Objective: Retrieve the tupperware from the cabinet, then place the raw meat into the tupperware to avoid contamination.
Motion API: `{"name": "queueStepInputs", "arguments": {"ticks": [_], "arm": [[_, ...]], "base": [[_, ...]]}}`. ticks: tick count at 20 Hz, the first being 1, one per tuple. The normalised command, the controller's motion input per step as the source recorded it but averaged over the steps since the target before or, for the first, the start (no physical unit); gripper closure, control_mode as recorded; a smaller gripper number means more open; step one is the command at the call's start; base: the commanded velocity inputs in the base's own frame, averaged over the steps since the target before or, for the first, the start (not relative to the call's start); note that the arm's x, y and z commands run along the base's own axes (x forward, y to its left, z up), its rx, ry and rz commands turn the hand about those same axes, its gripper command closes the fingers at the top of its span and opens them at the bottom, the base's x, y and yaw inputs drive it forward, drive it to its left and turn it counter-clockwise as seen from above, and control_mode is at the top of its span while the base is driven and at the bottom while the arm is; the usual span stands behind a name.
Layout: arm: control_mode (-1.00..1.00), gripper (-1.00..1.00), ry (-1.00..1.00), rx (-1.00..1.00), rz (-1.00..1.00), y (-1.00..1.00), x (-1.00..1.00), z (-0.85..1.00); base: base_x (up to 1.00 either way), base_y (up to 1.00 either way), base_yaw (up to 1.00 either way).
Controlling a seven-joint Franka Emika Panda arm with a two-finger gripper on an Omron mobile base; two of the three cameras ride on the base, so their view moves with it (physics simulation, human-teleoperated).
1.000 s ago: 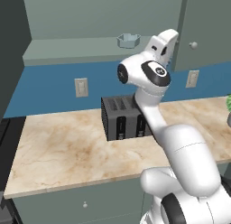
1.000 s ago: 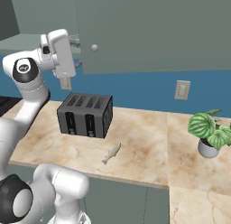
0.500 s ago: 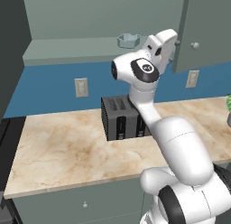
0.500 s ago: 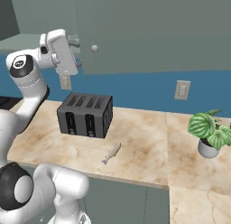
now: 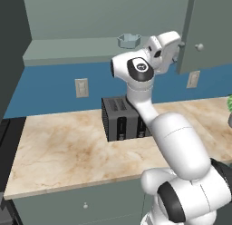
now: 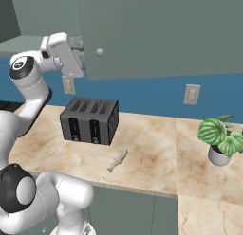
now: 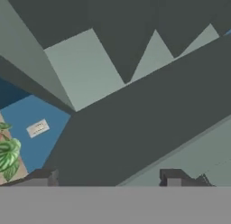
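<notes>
Your gripper (image 7: 108, 178) is raised to the open cabinet (image 5: 90, 20), its two fingertips spread apart and holding nothing. The tupperware (image 5: 129, 40) sits on the cabinet's bottom shelf, just beside your hand, above the toaster (image 6: 90, 120). The raw meat (image 6: 117, 161), a small silvery fish, lies on the counter (image 5: 63, 151) in front of the toaster, near its right end.

The marble counter (image 6: 156, 149) carries a dark toaster (image 6: 90, 120) near the wall, a small fish (image 6: 117, 160) lying in front of it, and a potted plant (image 6: 219, 140) far right. On the open cabinet shelf (image 5: 72, 54) stands a pale container (image 5: 129, 40), probably near the front edge.
</notes>
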Motion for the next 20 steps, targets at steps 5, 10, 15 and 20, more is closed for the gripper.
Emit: {"name": "queueStepInputs", "arguments": {"ticks": [5, 10, 15, 20], "arm": [[-1.00, -1.00, -0.14, 0.11, 0.00, -0.95, -0.71, -0.02], [-1.00, -1.00, -0.12, 0.15, 0.00, -0.92, -0.78, -0.08], [-1.00, -1.00, -0.12, 0.13, 0.00, -0.95, -0.69, -0.05], [-1.00, -1.00, -0.13, 0.09, 0.01, -1.00, -0.56, -0.07]], "base": [[0.00, 0.00, 0.00], [0.00, 0.00, 0.00], [0.00, 0.00, 0.00], [0.00, 0.00, 0.00]]}}
